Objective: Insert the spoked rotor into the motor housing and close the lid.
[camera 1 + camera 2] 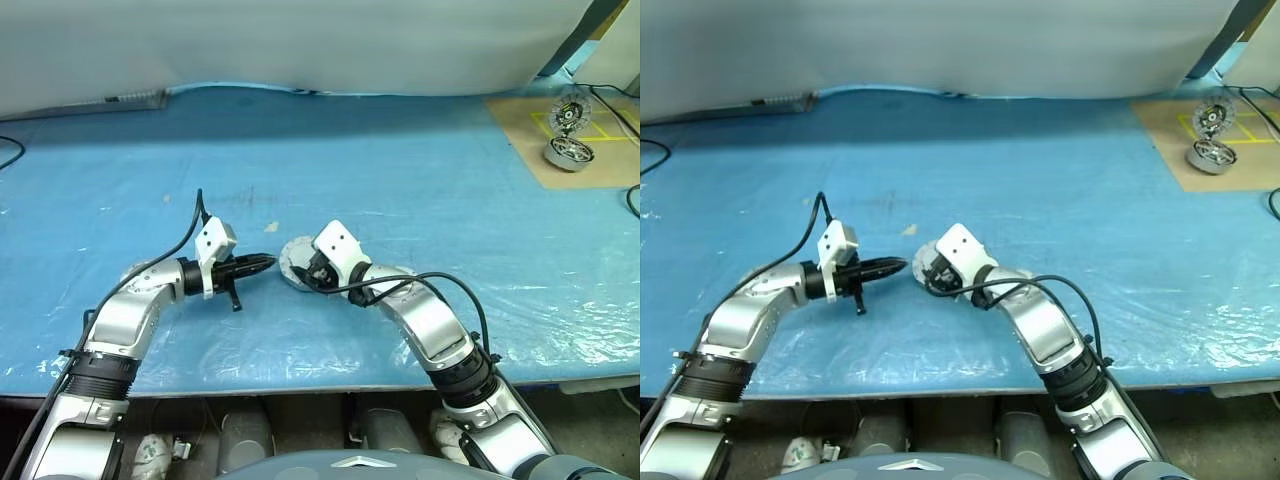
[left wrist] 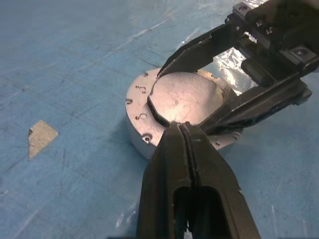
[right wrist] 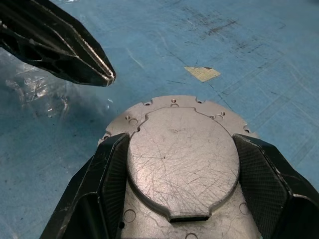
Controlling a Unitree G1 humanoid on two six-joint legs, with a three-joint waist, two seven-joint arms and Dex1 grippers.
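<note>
Landmark: the motor housing is taken as the reference; it is seen lying on the blue surface, near the front edge and about midway across.

Lid: the lid is seen lying flat on top of the housing, its plain scratched grey face upward; the housing's flange with small holes is seen around it.

Right claw: the right claw is set wide around the lid, one black finger on each side of it. Both fingers are seen close against the lid's edge; whether they press on it cannot be told.

Left claw: the left claw is clenched with nothing between its fingers. Its tip is pointed at the housing from the robot's left side and, in the left wrist view, is seen at the housing's near rim; whether it touches the metal cannot be told.

Tape scrap: a small pale scrap is seen stuck to the surface, near the housing but apart from it.

Second motor unit: another silver unit with an upright round part is seen well apart from the housing, on a brown board at the far right corner of the surface.
</note>
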